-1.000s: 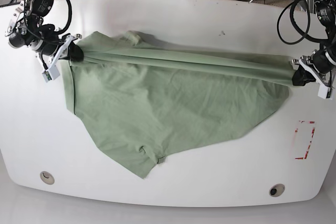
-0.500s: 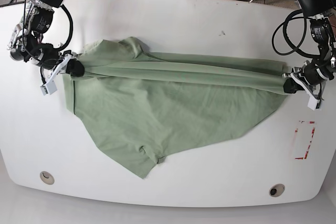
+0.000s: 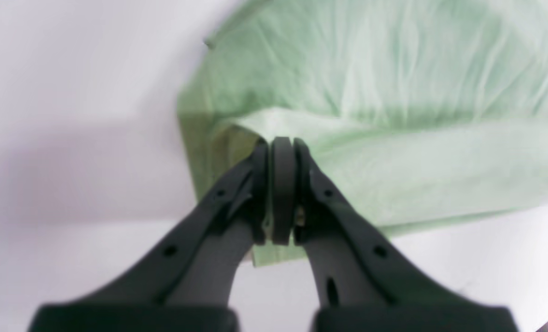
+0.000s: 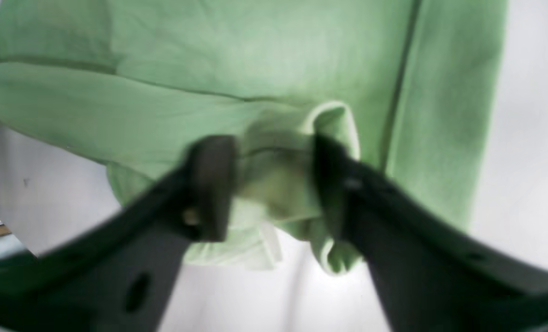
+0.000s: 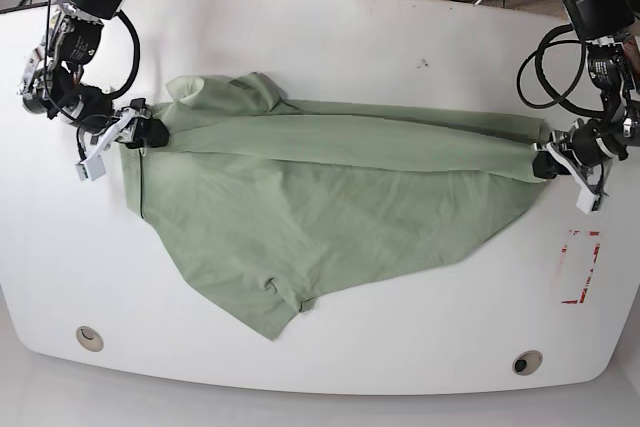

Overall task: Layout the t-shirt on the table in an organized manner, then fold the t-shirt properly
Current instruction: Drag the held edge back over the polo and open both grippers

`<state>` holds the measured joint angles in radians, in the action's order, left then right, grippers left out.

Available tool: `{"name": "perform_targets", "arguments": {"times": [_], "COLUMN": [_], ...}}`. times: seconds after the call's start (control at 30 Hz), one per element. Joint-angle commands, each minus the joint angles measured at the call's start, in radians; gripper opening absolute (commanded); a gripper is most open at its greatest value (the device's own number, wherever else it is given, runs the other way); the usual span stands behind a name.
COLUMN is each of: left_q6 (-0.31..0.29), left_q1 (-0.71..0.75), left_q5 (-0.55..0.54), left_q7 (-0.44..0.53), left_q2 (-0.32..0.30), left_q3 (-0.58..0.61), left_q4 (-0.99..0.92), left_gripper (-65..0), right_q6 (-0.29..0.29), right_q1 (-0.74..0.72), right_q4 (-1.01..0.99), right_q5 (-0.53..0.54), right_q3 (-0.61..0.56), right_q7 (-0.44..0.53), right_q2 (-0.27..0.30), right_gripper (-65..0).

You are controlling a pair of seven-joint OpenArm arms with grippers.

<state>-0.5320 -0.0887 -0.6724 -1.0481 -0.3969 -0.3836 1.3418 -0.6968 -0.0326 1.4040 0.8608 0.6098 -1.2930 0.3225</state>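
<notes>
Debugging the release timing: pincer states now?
Left pincer: shut on the t-shirt.
Right pincer: open, fabric bunched between its fingers.

A: Is it bright?
B: Yes. The base view is sharp and evenly lit. The white tabletop [image 5: 350, 37] curves at its edges.
A: And the close views?
B: Both are blurry. The right end effector [image 4: 274, 184] is smeared, and a soft shadow lies left of the left end effector [image 3: 280, 152].

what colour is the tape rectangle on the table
Red; the tape rectangle on the white table shows best in the base view.
</notes>
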Motion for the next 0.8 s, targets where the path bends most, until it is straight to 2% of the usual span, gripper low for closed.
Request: {"name": "perform_targets", "arguments": {"times": [0.0,0.03,0.13,0.23,0.3,0.47,0.57,0.77], "left_q6": [0.0,0.0,0.003,0.005,0.006,0.006,0.005,-0.001], "left_q1": [-0.018,-0.018,-0.018,-0.018,-0.019,-0.042,-0.046,-0.059], "left_q5": [0.007,0.019,0.033,0.033,0.033,0.033,0.033,0.032], "left_q7": [0.021,0.021,0.021,0.021,0.019,0.015,0.015,0.015], "left_q2": [-0.018,-0.018,-0.017,-0.017,-0.017,-0.017,-0.02,-0.05], "left_q3": [0.01,0.013,0.011,0.01,0.01,0.008,0.008,0.005], "left_q4": [0.012,0.012,0.014,0.017,0.018,0.018,0.018,0.067], "left_gripper": [-65.0,-64.0,-54.0,-44.4,-41.0,-41.1,-41.1,-41.1], "right_q6": [-0.001,-0.001,-0.001,-0.001,-0.001,-0.001,-0.001,-0.001], "right_q1": [-0.019,-0.019,-0.019,-0.016,-0.007,0.058,0.118,0.224], "right_q4": [0.013,0.014,0.018,0.038,0.076,0.173,0.246,0.334], "right_q5": [0.019,0.019,0.019,0.021,0.022,0.027,0.027,0.024], "right_q3": [0.005,0.005,0.005,0.005,0.008,0.012,0.014,0.014], "right_q7": [0.019,0.019,0.019,0.014,0.008,-0.037,-0.04,-0.035], "right_q2": [0.03,0.031,0.033,0.034,0.033,0.017,-0.015,-0.036], "right_gripper": [-21.4,-15.1,-6.0,-2.4,-2.2,-2.2,-2.2,-2.2]}}
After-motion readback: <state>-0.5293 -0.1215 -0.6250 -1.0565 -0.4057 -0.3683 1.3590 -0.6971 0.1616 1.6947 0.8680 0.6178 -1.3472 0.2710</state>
